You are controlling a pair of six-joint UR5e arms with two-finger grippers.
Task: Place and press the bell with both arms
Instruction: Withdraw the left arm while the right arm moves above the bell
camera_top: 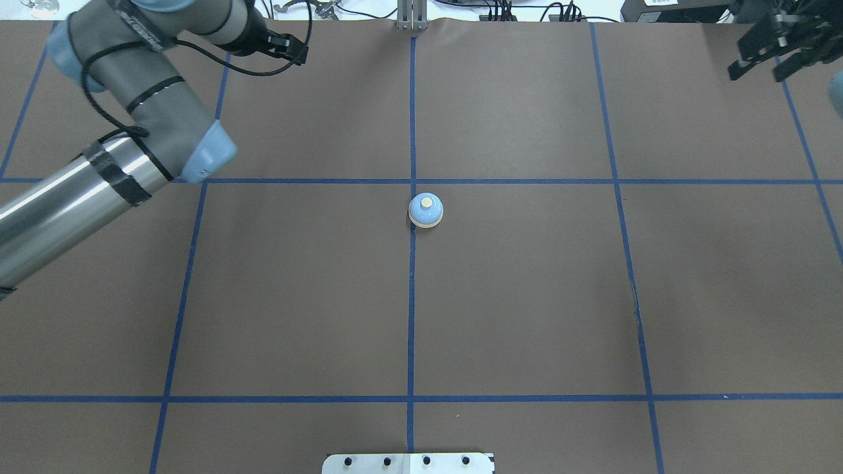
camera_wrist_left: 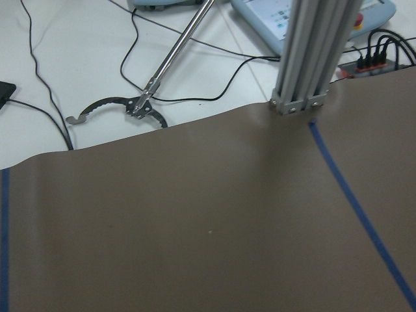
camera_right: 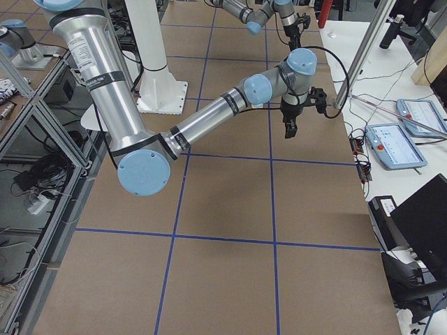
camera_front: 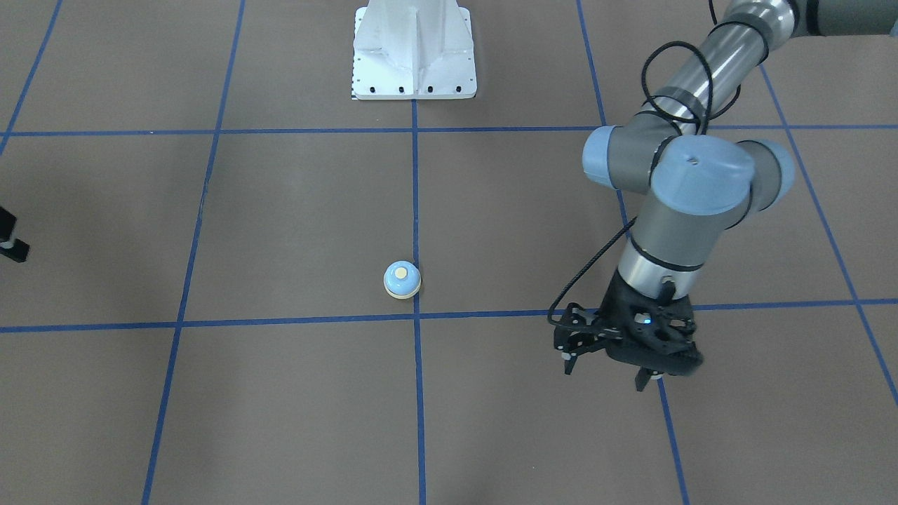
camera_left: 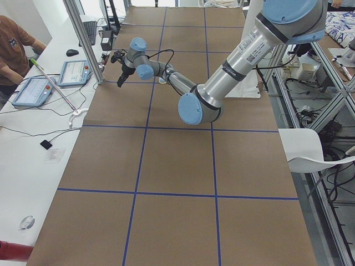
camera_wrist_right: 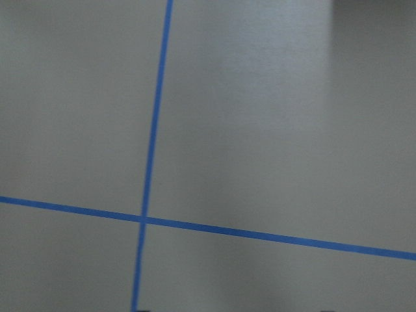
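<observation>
The light-blue bell [camera_front: 402,279] with its cream button stands upright near the table's middle, just beside the centre tape line; it also shows in the overhead view [camera_top: 425,210]. My left gripper [camera_front: 605,375] is open and empty, pointing down over the table's far side, well apart from the bell; it also shows in the overhead view [camera_top: 295,49]. My right gripper [camera_top: 764,66] hangs at the far right corner, its fingers apart and empty; only a sliver of it [camera_front: 10,242] shows in the front-facing view. Neither wrist view shows the bell.
The white pedestal [camera_front: 414,52] stands at the robot's side of the table. An aluminium post [camera_wrist_left: 309,58] rises at the far edge. Cables and a grabber tool [camera_wrist_left: 140,104] lie on the white bench beyond. Tablets [camera_right: 394,143] sit beside the table.
</observation>
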